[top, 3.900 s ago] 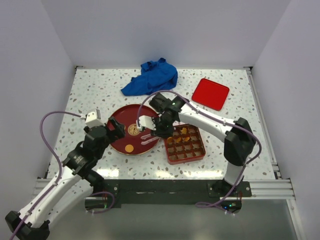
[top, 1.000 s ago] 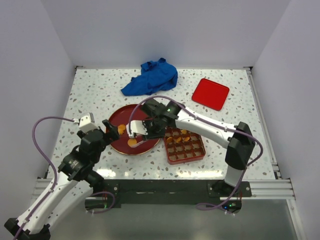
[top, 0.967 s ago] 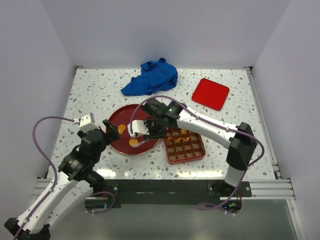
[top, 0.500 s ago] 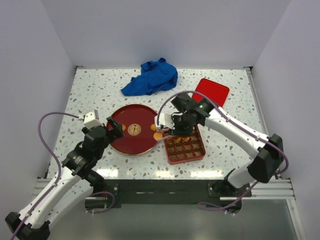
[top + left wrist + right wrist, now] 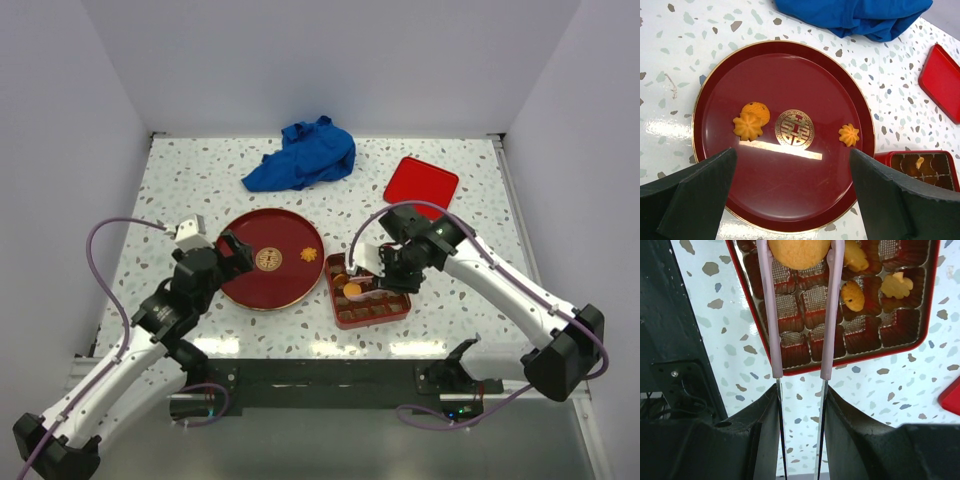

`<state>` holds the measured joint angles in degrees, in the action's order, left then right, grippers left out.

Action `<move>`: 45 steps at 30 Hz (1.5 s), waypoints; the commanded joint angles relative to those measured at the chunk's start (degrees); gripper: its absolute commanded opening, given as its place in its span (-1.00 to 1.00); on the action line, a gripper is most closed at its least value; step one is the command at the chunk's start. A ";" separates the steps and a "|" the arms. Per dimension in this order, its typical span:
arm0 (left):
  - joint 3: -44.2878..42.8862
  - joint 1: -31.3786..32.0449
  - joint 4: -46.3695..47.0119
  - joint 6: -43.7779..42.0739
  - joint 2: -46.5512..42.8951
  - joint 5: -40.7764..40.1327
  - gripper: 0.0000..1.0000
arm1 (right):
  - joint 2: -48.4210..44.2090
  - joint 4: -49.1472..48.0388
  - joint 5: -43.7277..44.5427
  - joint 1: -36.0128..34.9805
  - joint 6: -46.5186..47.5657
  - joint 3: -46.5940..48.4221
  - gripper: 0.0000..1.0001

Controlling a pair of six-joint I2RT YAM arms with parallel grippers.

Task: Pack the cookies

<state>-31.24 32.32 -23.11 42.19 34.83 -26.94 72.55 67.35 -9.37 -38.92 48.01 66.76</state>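
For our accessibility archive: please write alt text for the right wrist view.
The right hand squeezes pink-tipped metal tongs that grip a round orange-golden cookie over a red compartmented box. Three more cookies sit in its cells.

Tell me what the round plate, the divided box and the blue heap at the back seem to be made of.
Round plate: likely lacquer or glossy plastic; mirror-like glare, gilt rim.
Divided box: probably thin moulded plastic; shiny red rim, ribbed brown cups.
Blue heap: soft matte cloth; loose folds.
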 commanded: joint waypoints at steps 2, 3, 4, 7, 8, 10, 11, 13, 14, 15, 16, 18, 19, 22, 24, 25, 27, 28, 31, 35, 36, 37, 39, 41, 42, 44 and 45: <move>0.39 -0.06 3.16 -1.59 -0.11 0.66 1.00 | -0.14 -0.38 -0.04 0.33 -0.55 -0.58 -0.60; 0.39 -0.15 2.99 -1.42 -0.29 0.66 1.00 | 0.13 -0.73 -0.21 0.33 -0.55 -0.49 -0.60; 0.57 -0.06 2.90 -1.33 -0.64 0.66 1.00 | 0.39 -0.99 -0.30 0.33 -0.72 -0.32 -0.60; 1.10 -0.06 2.29 -0.71 -1.60 0.57 1.00 | 1.62 -1.78 -0.48 0.33 -0.90 0.12 -0.60; 1.19 -0.06 2.20 -0.36 -1.87 0.48 1.00 | 1.97 -2.13 -0.30 0.33 -0.99 0.30 -0.60; 1.45 -0.06 1.58 -0.10 -2.66 0.31 1.00 | 2.94 -2.40 -0.56 0.25 -1.16 0.65 -0.60; 1.54 -0.06 1.41 0.17 -2.84 0.22 1.00 | 3.20 -2.66 -0.74 0.24 -1.34 0.91 -0.60; 1.62 -0.15 1.05 0.17 -3.27 0.04 1.00 | 3.91 -2.75 -1.09 0.33 -1.60 1.18 -0.59; 1.71 -0.15 0.97 0.26 -3.45 0.04 1.00 | 4.17 -2.93 -1.09 0.33 -1.69 1.35 -0.59; 1.71 -0.06 0.97 0.34 -3.45 0.04 1.00 | 4.52 -3.02 -1.09 0.33 -1.60 1.44 -0.59; 1.80 -0.06 0.88 0.43 -3.45 0.04 1.00 | 4.79 -3.10 -1.09 0.33 -1.60 1.53 -0.59; 1.89 -0.06 0.96 0.43 -3.36 0.04 1.00 | 5.14 -3.28 -1.18 0.33 -1.60 1.70 -0.59; 1.89 -0.06 1.05 0.35 -3.10 -0.04 1.00 | 5.49 -3.28 -1.44 0.25 -1.78 1.79 -0.58; 1.80 -0.15 1.32 0.17 -2.93 -0.04 1.00 | 6.19 -3.54 -1.62 0.24 -2.04 2.14 -0.57; 1.89 -0.15 1.32 0.17 -2.75 -0.04 1.00 | 6.63 -3.63 -1.80 0.16 -2.04 2.23 -0.56; 1.80 -0.06 1.40 0.17 -2.75 -0.04 1.00 | 6.81 -3.63 -1.88 0.16 -2.04 2.41 -0.56; 1.89 -0.06 1.41 0.26 -2.66 -0.04 1.00 | 6.99 -3.72 -2.06 -0.02 -2.13 2.50 -0.56; 1.89 -0.15 1.40 0.17 -2.66 -0.04 1.00 | 7.07 -3.72 -2.06 -0.11 -2.13 2.58 -0.55; 1.98 -0.06 1.49 0.17 -2.66 -0.13 1.00 | 7.42 -3.72 -2.23 -0.72 -2.04 2.32 -0.54; 1.98 -0.06 1.67 0.17 -2.49 -0.04 1.00 | 7.51 -3.81 -2.41 -1.07 -2.13 2.14 -0.52; 1.98 -0.06 1.67 0.17 -2.49 -0.13 1.00 | 7.60 -3.72 -2.41 -1.25 -2.13 2.14 -0.52; 2.06 -0.06 1.67 0.26 -2.57 -0.13 1.00 | 7.78 -3.81 -2.41 -1.25 -2.13 2.14 -0.52; 2.06 -0.06 1.75 0.17 -2.40 -0.04 1.00 | 8.04 -3.98 -2.24 -1.51 -2.22 2.14 -0.49; 2.15 -0.06 1.76 0.17 -2.40 -0.04 1.00 | 8.22 -4.16 -2.15 -1.51 -2.30 2.23 -0.48; 2.15 -0.06 1.84 0.17 -2.40 -0.13 1.00 | 8.57 -4.25 -2.06 -1.60 -2.31 2.32 -0.46; 2.06 -0.06 1.67 0.08 -2.57 -0.13 1.00 | 8.74 -4.07 -1.97 -1.69 -2.31 2.49 -0.45; 2.06 -0.06 1.58 0.08 -2.49 -0.13 1.00 | 9.09 -4.07 -1.97 -1.86 -2.31 2.50 -0.42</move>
<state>-29.23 32.32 -23.22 42.41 32.34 -26.20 80.88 64.25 -10.09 -40.21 46.41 66.85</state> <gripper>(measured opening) 0.997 0.376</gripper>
